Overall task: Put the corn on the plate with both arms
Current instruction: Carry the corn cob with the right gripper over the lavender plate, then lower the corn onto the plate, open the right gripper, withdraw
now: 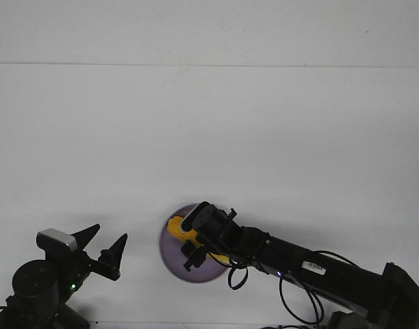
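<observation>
The lavender plate (170,259) lies on the white table near the front, just left of centre. The yellow corn (175,225) lies across the plate or is held just above it; I cannot tell which. Its ends show on both sides of my right gripper (192,251). That gripper reaches in from the lower right and sits directly over the corn's middle. Its wrist hides the fingertips, so I cannot tell whether it grips the corn. My left gripper (106,240) is open and empty at the lower left, a short way left of the plate.
The white table (209,137) stretches back to a seam at the far edge. Black cables (298,288) hang along the right arm at the lower right. The left arm's wrist and gripper body fill the lower left corner.
</observation>
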Motion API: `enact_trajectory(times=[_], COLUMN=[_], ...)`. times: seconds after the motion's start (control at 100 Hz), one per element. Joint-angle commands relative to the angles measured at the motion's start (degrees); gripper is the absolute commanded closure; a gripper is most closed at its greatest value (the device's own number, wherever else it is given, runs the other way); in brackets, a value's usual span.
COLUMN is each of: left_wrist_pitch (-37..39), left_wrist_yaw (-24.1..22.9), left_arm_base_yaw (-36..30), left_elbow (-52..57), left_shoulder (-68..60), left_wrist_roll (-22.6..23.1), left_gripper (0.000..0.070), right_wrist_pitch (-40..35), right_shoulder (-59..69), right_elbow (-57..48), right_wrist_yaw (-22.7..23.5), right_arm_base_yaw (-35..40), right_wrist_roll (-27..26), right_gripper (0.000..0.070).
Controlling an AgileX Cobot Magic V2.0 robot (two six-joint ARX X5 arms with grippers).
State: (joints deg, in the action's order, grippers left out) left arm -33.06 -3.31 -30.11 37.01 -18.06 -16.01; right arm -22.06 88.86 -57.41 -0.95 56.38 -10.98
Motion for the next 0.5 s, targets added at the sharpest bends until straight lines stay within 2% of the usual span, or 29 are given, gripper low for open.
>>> enact_trajectory(times=[0.0, 0.13, 0.24, 0.42, 0.49], left_wrist_pitch=[0.52, 0.52, 0.57, 1.51, 1.64], left_wrist_yaw=[-0.37, -0.37, -0.37, -0.35, -0.35], left_arm_base_yaw=[-0.22, -0.22, -0.22, -0.22, -0.22], left_elbow=[0.26, 0.26, 0.26, 0.26, 0.26], left_shoulder=[-0.24, -0.24, -0.22, -0.22, -0.22], left_wrist_roll=[-0.04, -0.04, -0.04, 0.17, 0.37], left_gripper=[0.0197, 0.0197, 0.0197, 0.0197, 0.0197], right_wrist_pitch=[-1.2, -6.88, -8.5, -12.41, -13.57], right_shoulder=[-1.01, -6.78, -15.12, -31.67, -37.05], right_elbow=[-3.26, -7.93, -9.16, -7.82, -5.77], right_wrist_yaw=[-0.74, -2.93, -6.4, -19.02, -22.58], right_arm_base_yaw=[-0.02, -1.03, -1.44, -1.44, -1.49], right_wrist_roll=[-0.31, 2.56, 4.81, 6.67, 6.64], right_gripper=[0.0251, 0.0251, 0.0252, 0.0252, 0.0252])
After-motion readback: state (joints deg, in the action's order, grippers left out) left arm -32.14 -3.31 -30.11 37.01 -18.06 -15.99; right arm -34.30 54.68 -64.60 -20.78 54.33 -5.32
